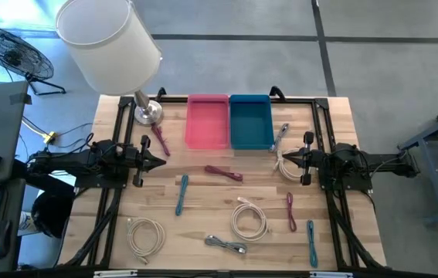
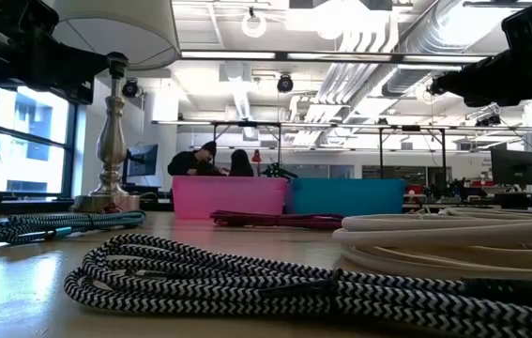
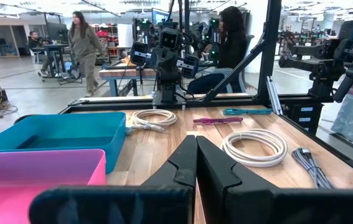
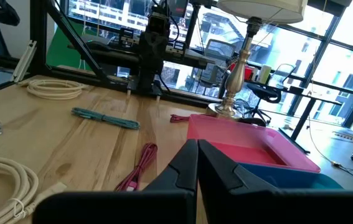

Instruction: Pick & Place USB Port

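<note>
Several coiled and bundled USB cables lie flat on the wooden table: a maroon one (image 1: 224, 174) at the centre, a teal one (image 1: 181, 193), white coils (image 1: 249, 218) (image 1: 146, 235), a black-and-white braided one (image 1: 226, 245), and a red (image 1: 290, 211) and a blue one (image 1: 310, 240). A pink bin (image 1: 207, 121) and a blue bin (image 1: 250, 122) stand side by side at the far edge. My left gripper (image 1: 161, 161) (image 3: 196, 155) is shut and held above the table at its left. My right gripper (image 1: 284, 160) (image 4: 198, 158) is shut at the right, over a white coil (image 1: 286, 166).
A table lamp (image 1: 110, 38) stands on the far left corner with a red cable (image 1: 160, 139) beside its base. A grey cable (image 1: 280, 136) lies right of the blue bin. A black frame (image 1: 319, 104) edges the table. People (image 3: 83, 43) are in the room beyond.
</note>
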`<state>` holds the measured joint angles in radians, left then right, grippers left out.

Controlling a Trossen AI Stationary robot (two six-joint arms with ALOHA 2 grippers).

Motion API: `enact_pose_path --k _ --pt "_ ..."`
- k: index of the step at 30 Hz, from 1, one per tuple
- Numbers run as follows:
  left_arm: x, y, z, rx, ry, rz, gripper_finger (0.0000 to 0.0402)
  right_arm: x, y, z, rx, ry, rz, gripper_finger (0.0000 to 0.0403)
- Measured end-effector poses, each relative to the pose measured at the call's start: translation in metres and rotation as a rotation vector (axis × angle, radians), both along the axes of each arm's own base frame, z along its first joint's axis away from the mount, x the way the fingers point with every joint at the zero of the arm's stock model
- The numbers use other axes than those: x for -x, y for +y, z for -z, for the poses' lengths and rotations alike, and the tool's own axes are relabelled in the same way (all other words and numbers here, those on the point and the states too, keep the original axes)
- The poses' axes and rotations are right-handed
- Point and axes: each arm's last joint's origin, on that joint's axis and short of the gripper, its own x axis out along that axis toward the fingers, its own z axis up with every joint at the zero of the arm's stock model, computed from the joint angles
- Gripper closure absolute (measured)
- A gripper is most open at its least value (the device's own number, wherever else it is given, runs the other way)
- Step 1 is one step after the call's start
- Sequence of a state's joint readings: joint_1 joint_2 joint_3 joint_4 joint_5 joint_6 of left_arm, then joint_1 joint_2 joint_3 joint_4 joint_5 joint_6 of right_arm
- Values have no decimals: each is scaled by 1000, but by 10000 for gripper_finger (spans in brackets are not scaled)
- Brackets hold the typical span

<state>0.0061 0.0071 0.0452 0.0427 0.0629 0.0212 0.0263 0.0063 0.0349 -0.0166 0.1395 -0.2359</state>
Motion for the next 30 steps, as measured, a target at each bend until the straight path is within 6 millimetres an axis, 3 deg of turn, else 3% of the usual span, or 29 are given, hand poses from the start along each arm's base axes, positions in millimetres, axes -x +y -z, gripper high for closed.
enact_pose_path --k 11,23,30 --pt "0 1 -1 1 -8 -40 400 0 0 0 -1 -5 0 402" --pt "1 7 -1 -16 -10 -237 400 0 0 -1 -151 -25 -2 402" --pt "0 7 2 -16 23 -256 400 0 1 -1 -186 -25 -26 402"
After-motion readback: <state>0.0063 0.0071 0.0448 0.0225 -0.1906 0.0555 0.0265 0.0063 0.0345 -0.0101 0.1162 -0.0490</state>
